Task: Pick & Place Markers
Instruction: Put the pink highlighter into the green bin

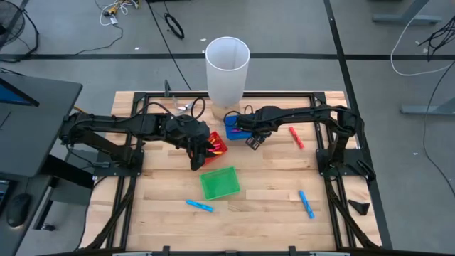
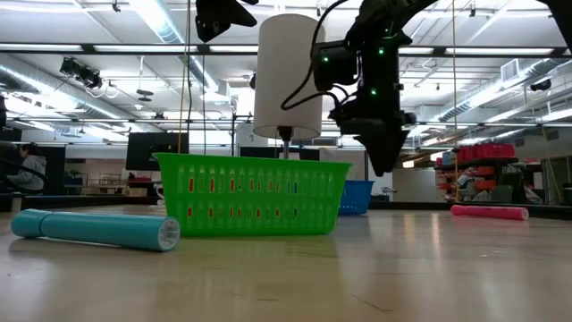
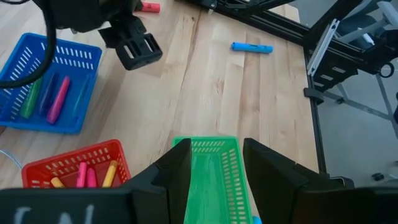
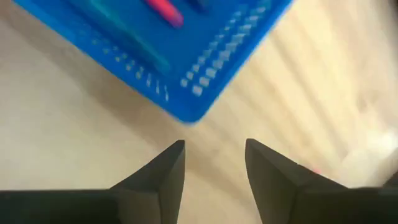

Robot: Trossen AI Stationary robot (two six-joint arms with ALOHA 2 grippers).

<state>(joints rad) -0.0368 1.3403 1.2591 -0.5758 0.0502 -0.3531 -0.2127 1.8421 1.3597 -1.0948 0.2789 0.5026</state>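
Both claws hang parted and empty: the right claw (image 1: 252,140) just off the blue basket (image 1: 232,128), the left claw (image 1: 197,162) between the red basket (image 1: 217,147) and green basket (image 1: 219,183). Loose markers lie out: pink marker (image 1: 296,137) near the right edge, two blue markers (image 1: 306,204) (image 1: 200,205) toward the worktop (image 1: 270,171) front. Reaching for either, an arm could clip a basket and spill it.

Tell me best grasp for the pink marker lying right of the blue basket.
Grip the pink marker mid-barrel, coming straight down with the fingers closing across its thin width. It lies flat on bare wood of the table, angled diagonally, apart from the blue basket, so both sides look free. The right gripper, open and empty, is nearest.
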